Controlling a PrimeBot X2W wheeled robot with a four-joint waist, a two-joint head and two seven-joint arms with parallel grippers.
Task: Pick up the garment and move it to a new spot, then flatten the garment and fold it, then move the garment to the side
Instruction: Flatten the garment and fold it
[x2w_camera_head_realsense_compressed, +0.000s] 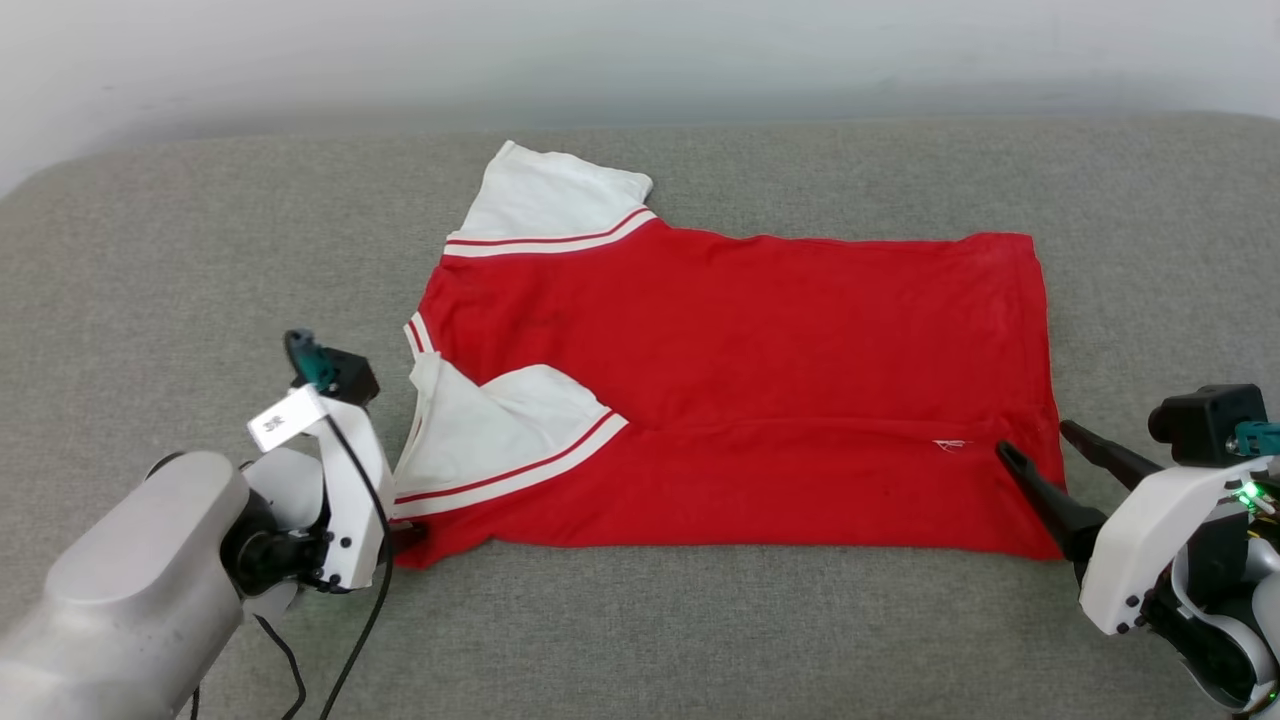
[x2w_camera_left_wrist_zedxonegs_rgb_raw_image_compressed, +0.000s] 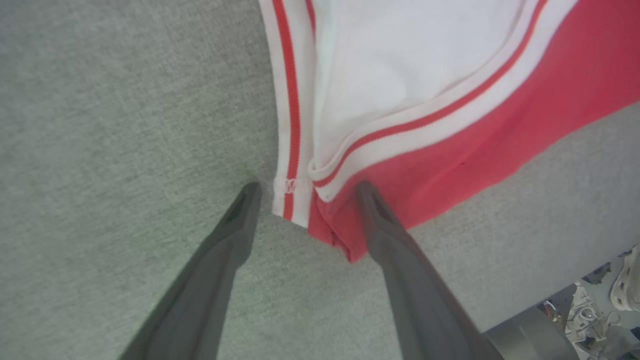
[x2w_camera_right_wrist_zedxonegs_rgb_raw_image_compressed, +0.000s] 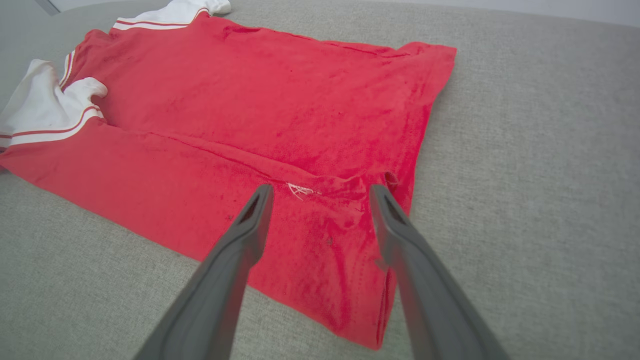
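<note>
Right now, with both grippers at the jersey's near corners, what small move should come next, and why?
Probably close the left gripper on the garment's near left corner, the right staying open for now: that corner already lies between the left gripper's open fingers, so gripping it seems next.

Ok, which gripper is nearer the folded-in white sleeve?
Left. The left gripper straddles a corner of the garment right beside that sleeve; the right gripper is over the opposite hem end.
</note>
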